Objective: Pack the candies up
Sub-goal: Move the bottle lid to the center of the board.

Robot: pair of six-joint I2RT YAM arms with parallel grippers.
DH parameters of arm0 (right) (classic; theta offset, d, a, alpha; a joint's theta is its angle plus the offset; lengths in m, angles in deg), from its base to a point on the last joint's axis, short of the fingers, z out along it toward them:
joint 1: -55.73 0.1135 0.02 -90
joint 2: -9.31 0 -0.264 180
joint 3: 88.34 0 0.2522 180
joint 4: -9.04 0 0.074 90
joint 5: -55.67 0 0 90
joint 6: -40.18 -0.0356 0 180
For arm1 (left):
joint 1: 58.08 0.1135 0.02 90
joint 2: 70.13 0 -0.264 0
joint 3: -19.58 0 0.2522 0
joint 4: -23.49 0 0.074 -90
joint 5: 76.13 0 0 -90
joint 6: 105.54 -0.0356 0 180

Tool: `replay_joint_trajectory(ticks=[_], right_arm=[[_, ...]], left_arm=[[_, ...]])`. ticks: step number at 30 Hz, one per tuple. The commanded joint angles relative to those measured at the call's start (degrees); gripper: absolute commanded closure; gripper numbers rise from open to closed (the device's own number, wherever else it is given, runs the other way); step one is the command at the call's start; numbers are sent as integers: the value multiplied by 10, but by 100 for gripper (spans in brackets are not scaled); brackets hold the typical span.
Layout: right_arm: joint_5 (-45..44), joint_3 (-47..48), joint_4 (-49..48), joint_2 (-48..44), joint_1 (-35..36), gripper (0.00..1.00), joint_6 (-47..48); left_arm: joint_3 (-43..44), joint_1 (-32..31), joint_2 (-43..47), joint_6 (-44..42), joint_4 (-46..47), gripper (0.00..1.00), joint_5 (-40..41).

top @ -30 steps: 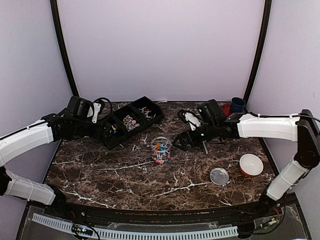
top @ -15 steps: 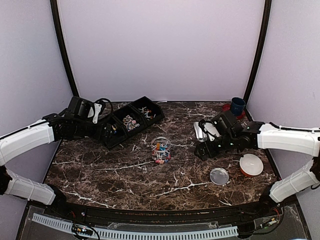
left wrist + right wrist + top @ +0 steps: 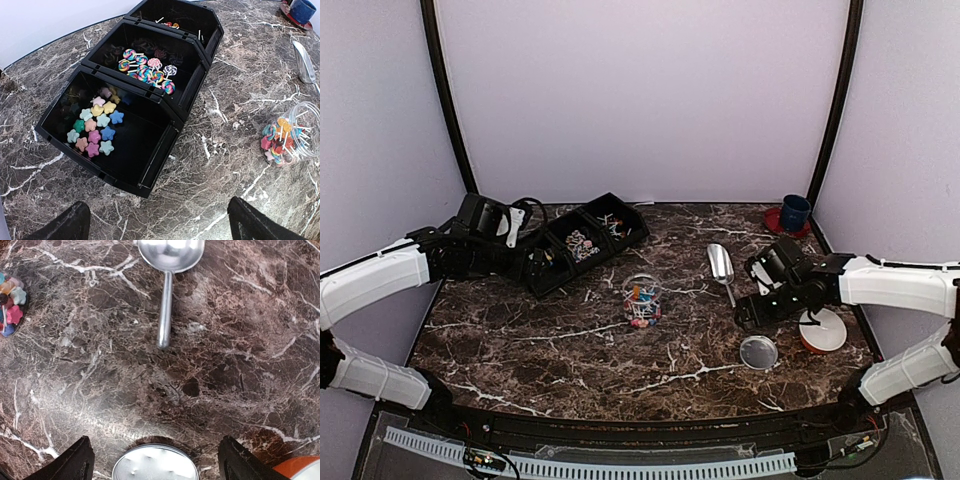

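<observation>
The tiny colourful candies (image 3: 95,127) sit in the black three-part plastic tray (image 3: 160,150) near the far left corner of the desk (image 3: 570,360), and more are in the small clear round jar (image 3: 642,300) in the middle. Both the left gripper (image 3: 157,225), by the tray, and the right gripper (image 3: 157,462), near the shiny metal scoop (image 3: 170,254), are wide open and empty.

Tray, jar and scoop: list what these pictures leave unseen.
Tray: the top edge of the left wrist view cuts its far compartment. The candies there lie in shadow and are too small in the top view.
Jar: cropped by the right edge of the left wrist view, so its contents cannot be counted.
Scoop: the top edge of the right wrist view cuts its bowl, so any load is unclear.
</observation>
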Motion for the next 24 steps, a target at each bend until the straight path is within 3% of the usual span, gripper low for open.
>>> replay_joint_trajectory(ticks=[1,13,24], right_arm=[[49,-16,-26,4,-27,13,-15],[65,-56,-54,27,-33,5,-57],[49,-126,-66,-53,-29,2,-135]], left_arm=[[6,-2,-1,-6,-13,1,-4],[7,-2,-4,-7,-15,1,-2],[8,-2,-4,-6,-16,1,0]])
